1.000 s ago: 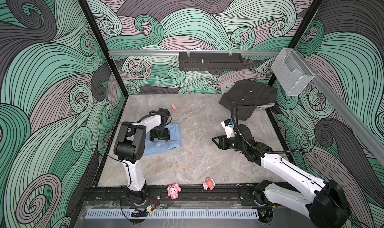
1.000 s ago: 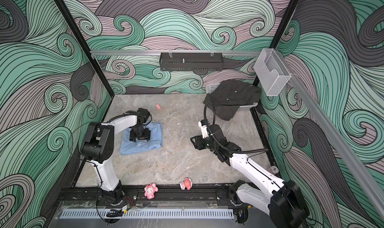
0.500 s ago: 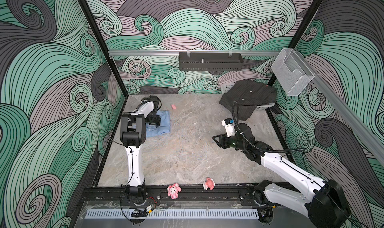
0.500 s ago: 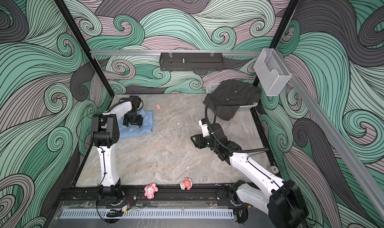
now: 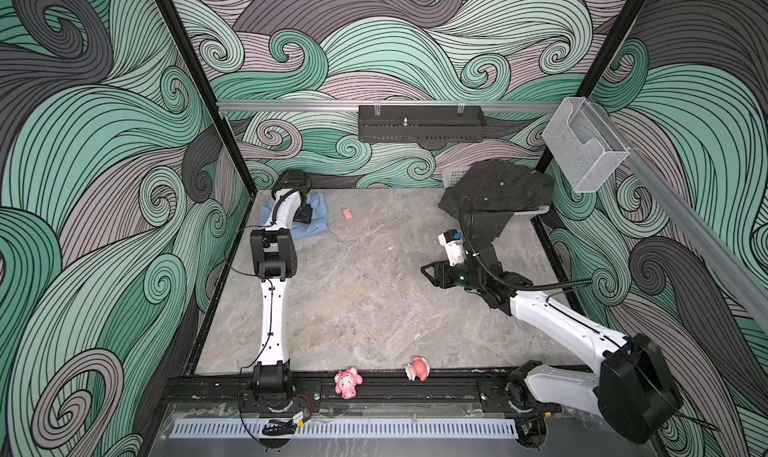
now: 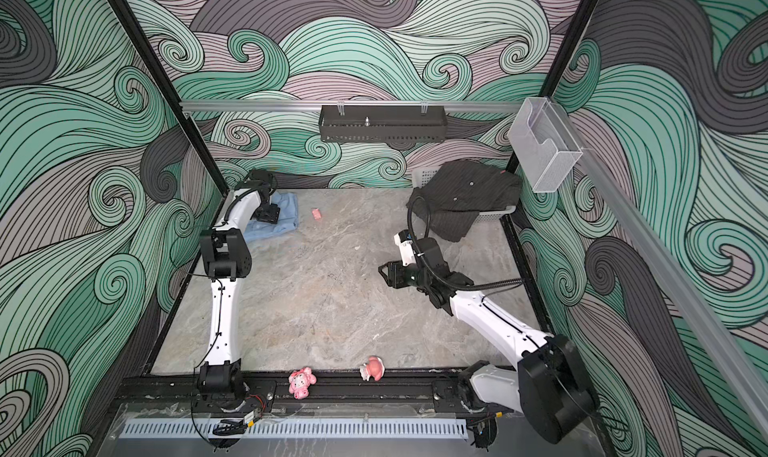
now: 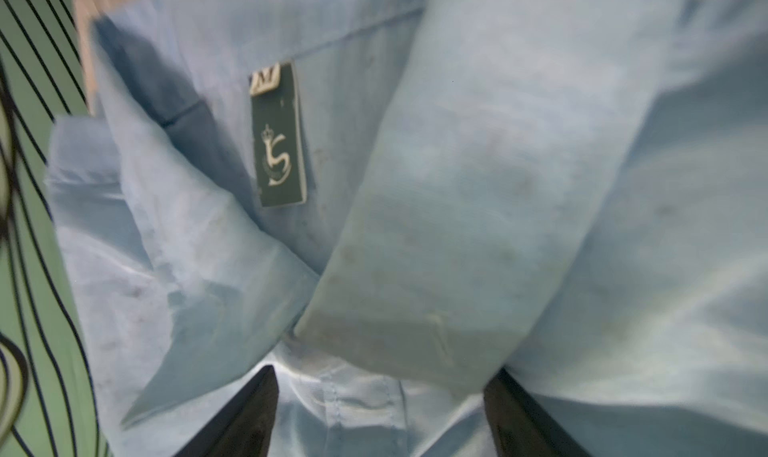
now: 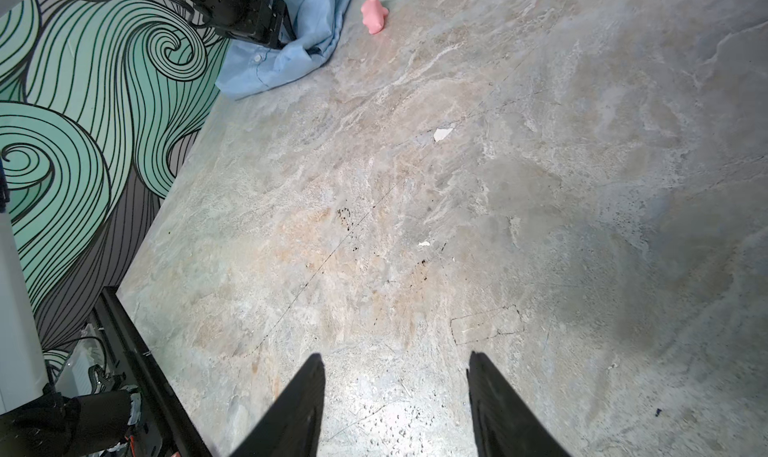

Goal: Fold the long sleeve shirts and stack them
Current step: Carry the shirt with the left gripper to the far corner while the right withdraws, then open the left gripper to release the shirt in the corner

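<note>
Light blue shirt (image 5: 320,226) (image 6: 289,220): lies as a compact, seemingly folded bundle in the far left corner of the table (image 5: 374,292); shows collar, green neck label (image 7: 279,143) and a folded sleeve on top in the left wrist view
Left gripper (image 5: 303,216) (image 7: 384,371): sits right on that bundle with jaws spread wide and cloth bulging up between the fingers (image 7: 249,417); pinches nothing that can be seen, so looks to be pressing down rather than grasping
Dark pinstriped shirt (image 5: 498,197) (image 6: 461,197): hangs unfolded over a white basket (image 5: 528,214) in the far right corner, with one flap trailing down to the table; lies well apart from the blue one
Right gripper (image 5: 428,274) (image 8: 395,355): hovers low over bare table right of the middle, tips pointed toward the left side, jaws about half apart, holding nothing
Step in hand: most likely parking the blue shirt at its stacking spot; judging by how things lie, one shirt of two done, the dark one not yet begun
Next move: calls for lifting the left gripper straight up off the cloth so as not to drag the folds loose, then fetching the dark shirt off the basket and spreading it flat on the open middle of the table
Bystanders: small pink piece (image 5: 346,213) just beside the blue shirt, two pink toys (image 5: 348,383) at the near rail, both clear of the working area
</note>
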